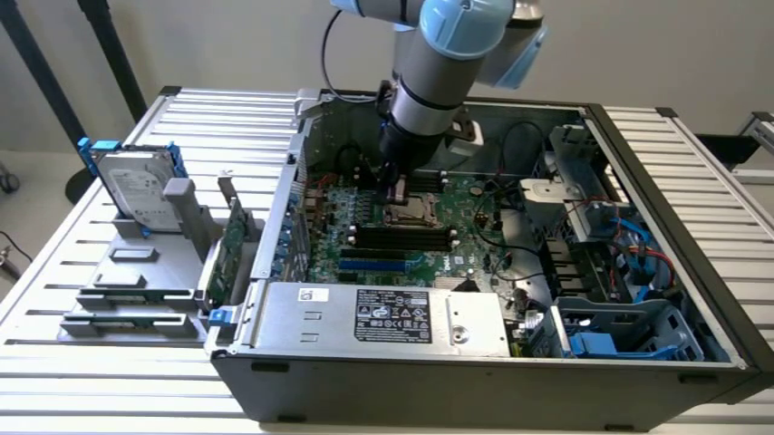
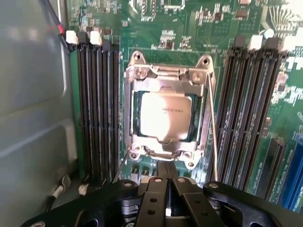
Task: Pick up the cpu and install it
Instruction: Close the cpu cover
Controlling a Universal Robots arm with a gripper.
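Cpu [image 2: 164,116] lies in its socket frame [image 2: 137,75] in wrist view, print illegible; gripper [image 2: 166,171] clenched, empty. Exterior view: hard drive [image 1: 130,190] outside computer case [image 1: 484,385].

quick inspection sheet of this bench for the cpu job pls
surface: slatted metal table with an open computer case on it
job's things: cpu lies inside the socket frame on the motherboard
clutter: hard drive and green card upright in a grey stand beside the case
grippers: gripper shut, holding nothing, close by the socket
cables: blue cables inside the case; black cable by the arm
surroundings: pale wall behind
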